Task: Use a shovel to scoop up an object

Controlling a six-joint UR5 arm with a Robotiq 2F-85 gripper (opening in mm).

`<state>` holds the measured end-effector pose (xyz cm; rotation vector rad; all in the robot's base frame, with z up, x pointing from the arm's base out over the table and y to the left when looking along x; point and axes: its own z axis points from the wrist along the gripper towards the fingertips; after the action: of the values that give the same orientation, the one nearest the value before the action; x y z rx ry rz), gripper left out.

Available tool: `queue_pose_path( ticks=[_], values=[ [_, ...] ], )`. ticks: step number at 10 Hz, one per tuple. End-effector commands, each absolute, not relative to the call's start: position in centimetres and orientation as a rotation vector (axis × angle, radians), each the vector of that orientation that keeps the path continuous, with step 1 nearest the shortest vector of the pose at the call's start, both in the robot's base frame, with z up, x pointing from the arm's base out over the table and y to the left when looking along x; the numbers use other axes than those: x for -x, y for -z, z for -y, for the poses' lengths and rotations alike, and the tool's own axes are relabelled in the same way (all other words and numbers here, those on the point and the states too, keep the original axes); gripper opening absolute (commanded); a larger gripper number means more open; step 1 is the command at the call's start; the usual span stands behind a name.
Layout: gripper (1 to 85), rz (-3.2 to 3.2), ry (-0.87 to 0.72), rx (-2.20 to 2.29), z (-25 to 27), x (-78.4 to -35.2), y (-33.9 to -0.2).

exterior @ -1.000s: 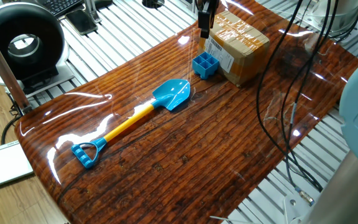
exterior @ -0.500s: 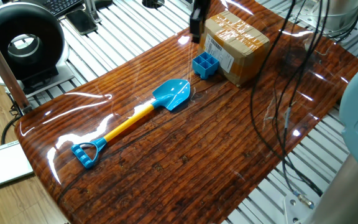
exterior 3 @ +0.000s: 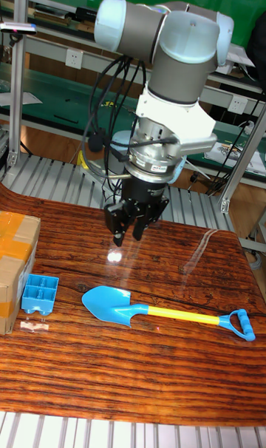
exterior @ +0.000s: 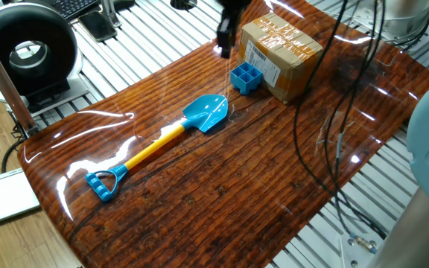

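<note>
In tall view, end effector (exterior 3: pixel 127 233) hangs empty.

The shovel (exterior: pixel 155 149) lies flat on the bench (exterior: pixel 259 186), blade face up. Its light-blue pointed blade (exterior 3: pixel 111 304) joins a yellow shaft (exterior 3: pixel 185 313) that ends in a blue D-shaped loop (exterior 3: pixel 240 324). The blade tip points toward the object (exterior: pixel 246 77) but stops short of it, leaving a gap of bare bench. The object (exterior 3: pixel 40 293) is a small blue square tray divided into four compartments. It sits upright, open side up, directly beside a brown cardboard box (exterior: pixel 285 53).
</note>
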<state>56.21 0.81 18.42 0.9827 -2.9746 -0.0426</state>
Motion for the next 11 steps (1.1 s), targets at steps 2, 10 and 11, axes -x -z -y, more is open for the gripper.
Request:
queue_pose_path(
  ticks=[2,10,11],
  values=[
    [51.0,2.960,0.086,-1.069,-1.9,-56.4,-18.3],
    [61.0,2.841,0.054,-1.237,-6.4,-57.5,-16.7],
    [62.0,2.802,0.081,-1.306,-6.7,-57.2,-16.7]
  ],
)
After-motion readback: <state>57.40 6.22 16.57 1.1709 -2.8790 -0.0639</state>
